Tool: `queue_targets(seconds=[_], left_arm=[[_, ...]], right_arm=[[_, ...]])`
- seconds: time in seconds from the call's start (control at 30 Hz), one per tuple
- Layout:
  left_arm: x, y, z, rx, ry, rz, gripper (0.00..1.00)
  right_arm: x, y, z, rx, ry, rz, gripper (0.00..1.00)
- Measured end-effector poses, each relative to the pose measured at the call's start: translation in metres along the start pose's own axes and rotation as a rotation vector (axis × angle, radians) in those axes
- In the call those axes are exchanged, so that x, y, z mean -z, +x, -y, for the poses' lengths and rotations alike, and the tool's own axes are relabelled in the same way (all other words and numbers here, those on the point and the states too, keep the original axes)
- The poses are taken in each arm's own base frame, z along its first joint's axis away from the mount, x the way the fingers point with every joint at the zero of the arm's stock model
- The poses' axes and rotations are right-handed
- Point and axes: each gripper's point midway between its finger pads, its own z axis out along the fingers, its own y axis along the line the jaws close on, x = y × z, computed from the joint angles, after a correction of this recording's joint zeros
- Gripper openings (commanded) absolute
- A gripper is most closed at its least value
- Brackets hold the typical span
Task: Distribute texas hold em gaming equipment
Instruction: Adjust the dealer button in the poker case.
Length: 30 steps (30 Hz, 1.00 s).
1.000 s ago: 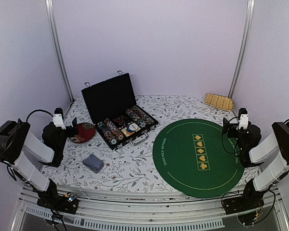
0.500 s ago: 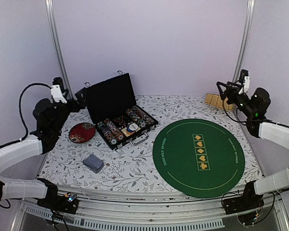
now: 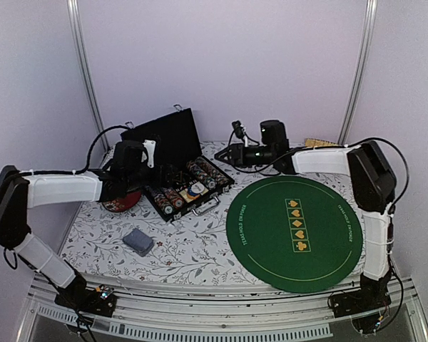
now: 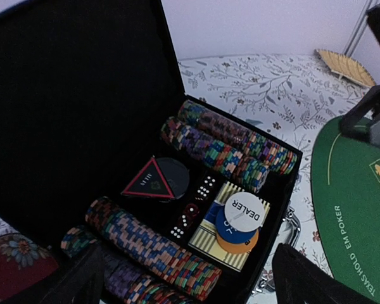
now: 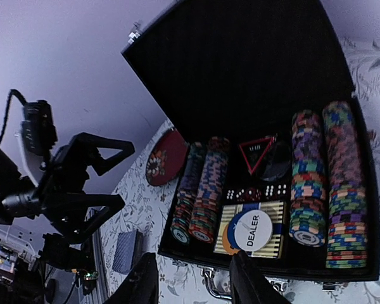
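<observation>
The multicoloured striped poker chips (image 4: 228,149) and round white dealer button disc (image 4: 245,212) lie inside the open black hinged case (image 4: 69,95), far left. The left gripper (image 4: 187,256) and right gripper (image 5: 193,256) face it from either side, jaws apart, empty. The grey-blue card deck (image 3: 138,241) lies near left.

High rear camera overlooks everything; wrist cameras closely share the case (image 4: 82,95)

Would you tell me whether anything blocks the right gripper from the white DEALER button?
Nothing visible does: the case stands open, the DEALER button lies uncovered atop other discs, and the right gripper hangs beside the case.
</observation>
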Motion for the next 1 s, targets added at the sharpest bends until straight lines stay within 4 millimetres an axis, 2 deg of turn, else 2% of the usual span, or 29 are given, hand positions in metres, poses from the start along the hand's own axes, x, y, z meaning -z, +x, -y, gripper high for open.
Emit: queue_targets(seconds=[0.07,0.17,0.3,0.4,0.67,0.9,1.0], left_arm=[[-0.014,0.009,0.004,0.001,0.015,-0.042,0.88],[-0.035,0.015,0.013,0.009,0.045,-0.087,0.78],[-0.062,0.024,0.025,0.025,0.083,-0.147,0.67],[-0.079,0.035,0.031,0.039,0.102,-0.192,0.65],[-0.096,0.07,0.039,0.08,0.145,-0.297,0.53],[-0.098,0.077,0.044,0.104,0.171,-0.323,0.49],[-0.103,0.087,0.045,0.108,0.175,-0.347,0.45]], right_arm=[[-0.024,0.023,0.013,-0.062,0.011,-0.064,0.4],[-0.048,0.044,0.03,-0.126,0.037,-0.122,0.38],[-0.065,0.058,0.044,-0.186,0.066,-0.158,0.35],[-0.07,0.068,0.056,-0.231,0.09,-0.178,0.33],[-0.085,0.086,0.074,-0.294,0.123,-0.227,0.27],[-0.092,0.095,0.069,-0.324,0.106,-0.253,0.22],[-0.096,0.099,0.067,-0.341,0.082,-0.26,0.22]])
